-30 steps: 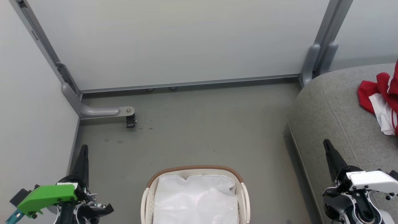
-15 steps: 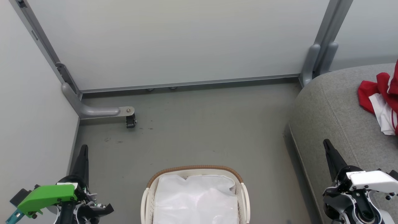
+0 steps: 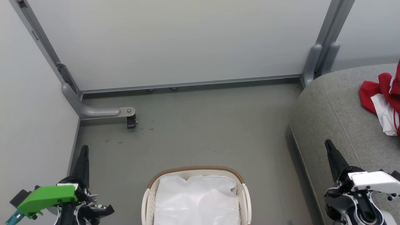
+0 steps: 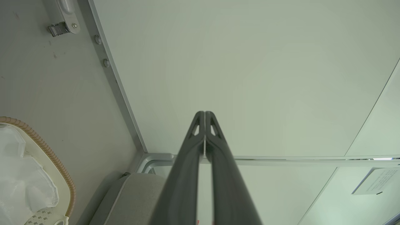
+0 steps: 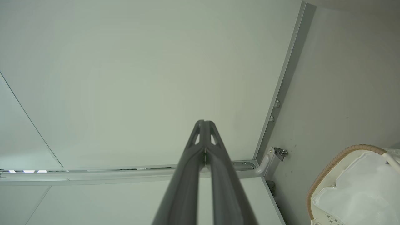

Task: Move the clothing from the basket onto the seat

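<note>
The red clothing point(image 3: 382, 100) with white trim lies bunched on the grey seat point(image 3: 337, 109) at the right edge of the head view. The basket point(image 3: 196, 170) stands on the floor at bottom centre, with its white liner point(image 3: 197, 200) inside and no red cloth showing. My left gripper point(image 3: 83, 151) rests at lower left, shut and holding nothing, far from the basket point(image 4: 47, 150). My right gripper point(image 3: 328, 145) is shut at lower right, over the seat's front edge. Both wrist views show the fingertips point(image 4: 204, 115) point(image 5: 204, 123) pressed together against pale wall panels.
Grey partition walls point(image 3: 175, 40) close off the back and left. A metal foot with a caster point(image 3: 131, 120) juts onto the grey floor point(image 3: 200, 131) at left. A second frame post point(image 3: 322, 59) stands by the seat's back corner.
</note>
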